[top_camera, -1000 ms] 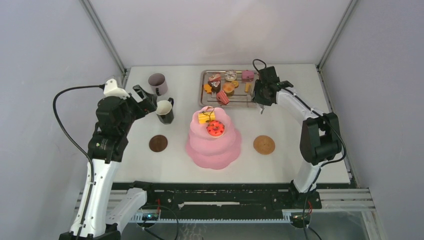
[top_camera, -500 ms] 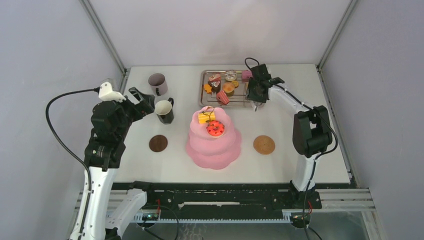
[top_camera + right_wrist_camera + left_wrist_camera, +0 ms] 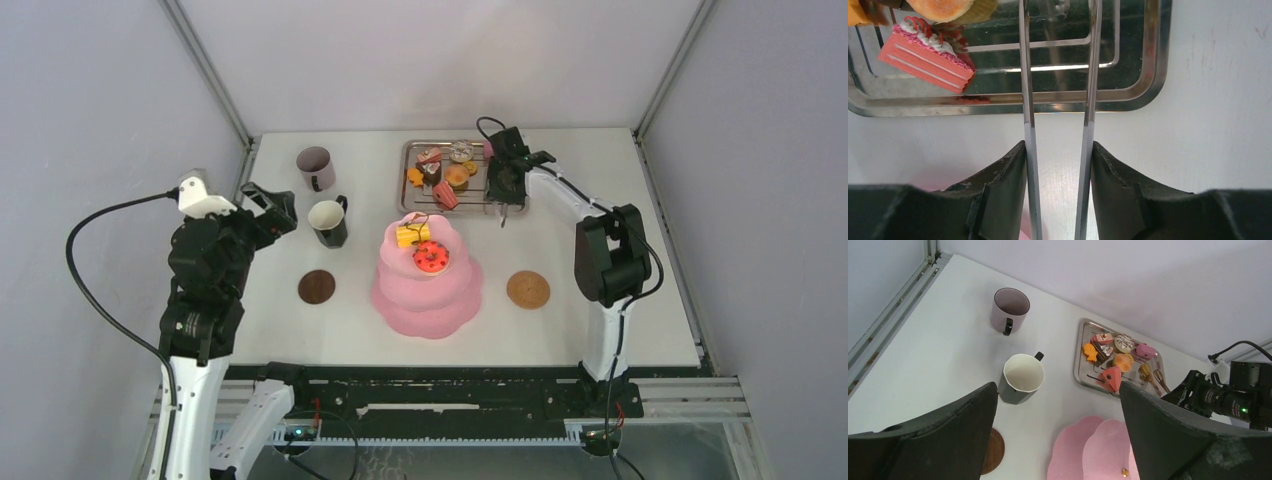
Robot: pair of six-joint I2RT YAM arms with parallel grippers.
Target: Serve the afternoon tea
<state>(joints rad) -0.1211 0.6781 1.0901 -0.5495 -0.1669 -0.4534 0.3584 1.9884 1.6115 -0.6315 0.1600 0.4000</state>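
- The pink three-tier stand [image 3: 428,290] sits mid-table, with a doughnut [image 3: 431,258] on top.
- The left gripper [image 3: 1058,390] gapes wide and empty. It has drawn back leftward from the black mug [image 3: 329,222].
- The right gripper [image 3: 1058,150] pinches metal tongs [image 3: 1026,100] (jaws half-closed on them). It has shifted left over the near rim of the steel tray [image 3: 1148,85], where the toy cakes [image 3: 445,175] lie.

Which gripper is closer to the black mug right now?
Left. The left gripper is open just left of the black mug; the right gripper holds tongs over at the steel tray.

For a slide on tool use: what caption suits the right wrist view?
The right gripper holds metal tongs over the steel tray, near a pink cake slice.
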